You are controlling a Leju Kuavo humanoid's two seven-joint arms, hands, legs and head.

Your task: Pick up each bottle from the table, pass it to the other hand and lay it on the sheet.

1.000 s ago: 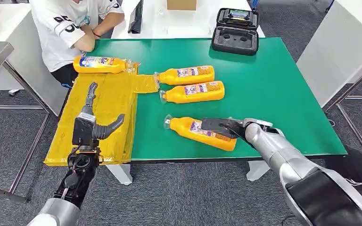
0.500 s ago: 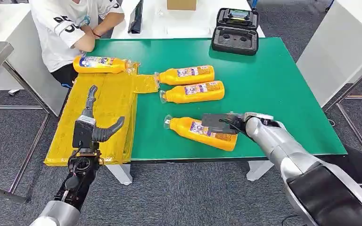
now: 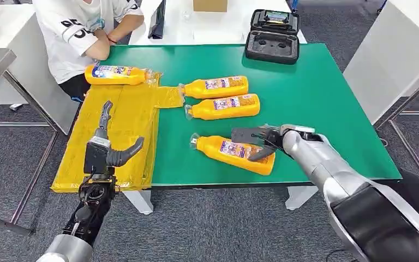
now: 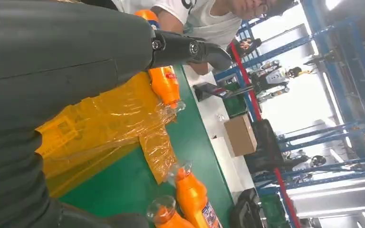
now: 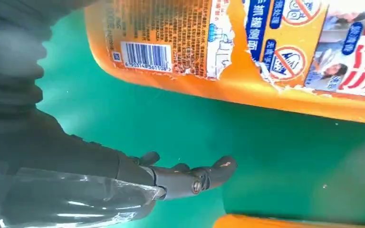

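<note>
The nearest orange bottle (image 3: 230,153) lies on its side on the green table (image 3: 316,93), cap pointing left. My right hand (image 3: 257,143) straddles its base end with fingers spread; the dark fingers (image 5: 190,178) lie along the far side, a gap of green away from the bottle (image 5: 247,52), and the thumb reaches over the near side. Two more orange bottles (image 3: 215,87) (image 3: 225,106) lie further back. Another bottle (image 3: 114,74) lies on the yellow sheet (image 3: 125,117). My left hand (image 3: 106,148) is raised above the sheet's front part, open and empty; its finger (image 4: 190,47) juts over the sheet (image 4: 104,137).
A black open case (image 3: 273,35) stands at the table's far edge. A person in a white shirt (image 3: 82,27) sits at the far left corner beside the sheet. A cardboard box (image 3: 210,5) rests on the white table behind. The table's front edge runs just below the nearest bottle.
My right hand has turned over the nearest bottle's base, its thumb now reaching down the near side. The left hand has barely moved. The bottles lie where they were.
</note>
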